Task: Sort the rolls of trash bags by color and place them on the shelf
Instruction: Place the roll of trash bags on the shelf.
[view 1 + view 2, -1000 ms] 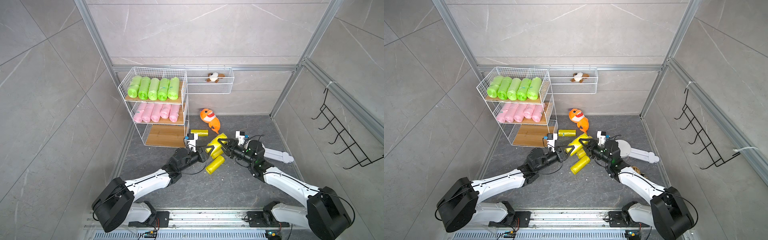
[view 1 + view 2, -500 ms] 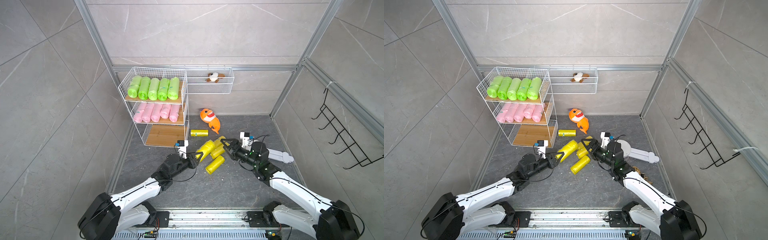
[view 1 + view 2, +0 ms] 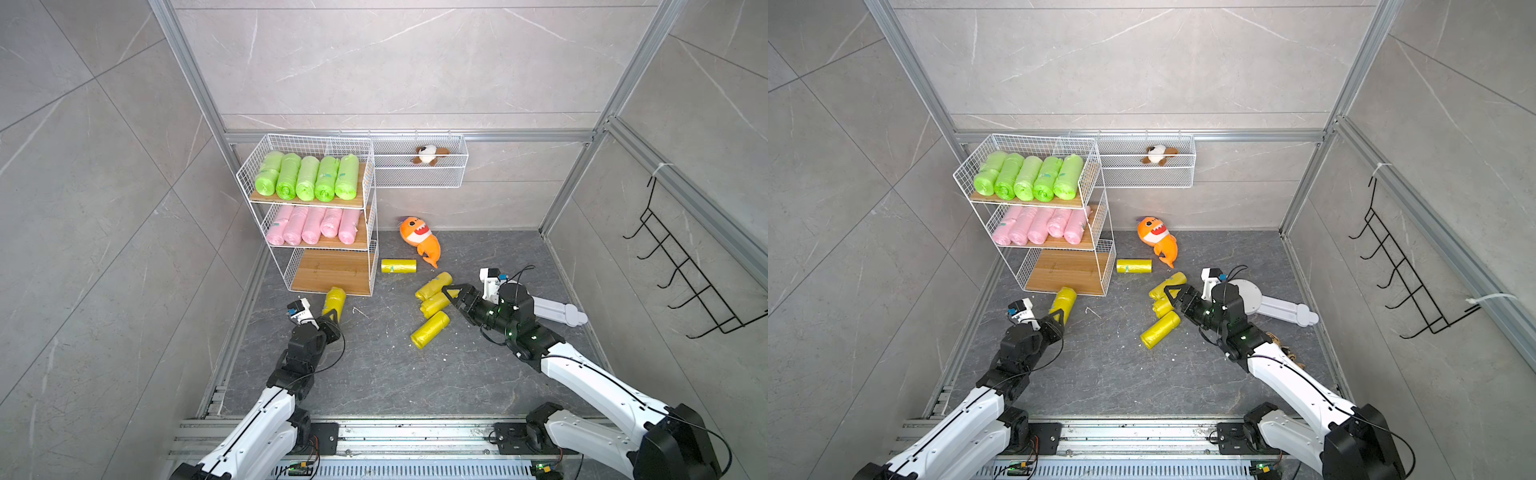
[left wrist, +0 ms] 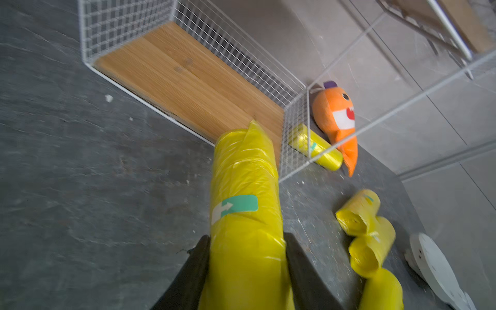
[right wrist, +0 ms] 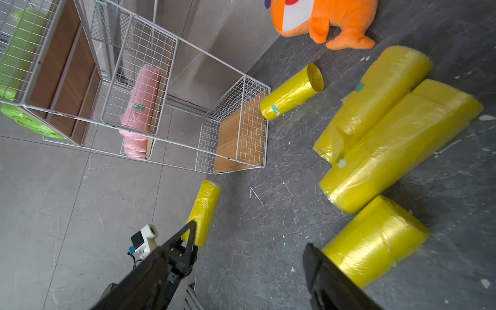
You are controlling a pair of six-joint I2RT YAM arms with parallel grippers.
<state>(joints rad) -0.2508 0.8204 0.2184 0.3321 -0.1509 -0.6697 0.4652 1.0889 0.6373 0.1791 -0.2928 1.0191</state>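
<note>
While inside left end effector [image 4: 245, 243], roll [image 4: 241, 171]

The left arm [image 3: 259, 428] stretches forward from its base, its black wrist [image 3: 305, 343] bent. The left gripper [image 3: 332, 314] points straight away from the base and sits low, its jaws clamped on the near end of a yellow roll [image 3: 334, 300] that sticks out lengthwise past the fingers [image 4: 193, 268]. The right arm [image 3: 590, 374] reaches diagonally forward and inward toward the left arm's side with its forearm sloping down, and the right gripper [image 3: 451, 297] hangs low, well apart from the left one, jaws spread wide and empty.
</note>
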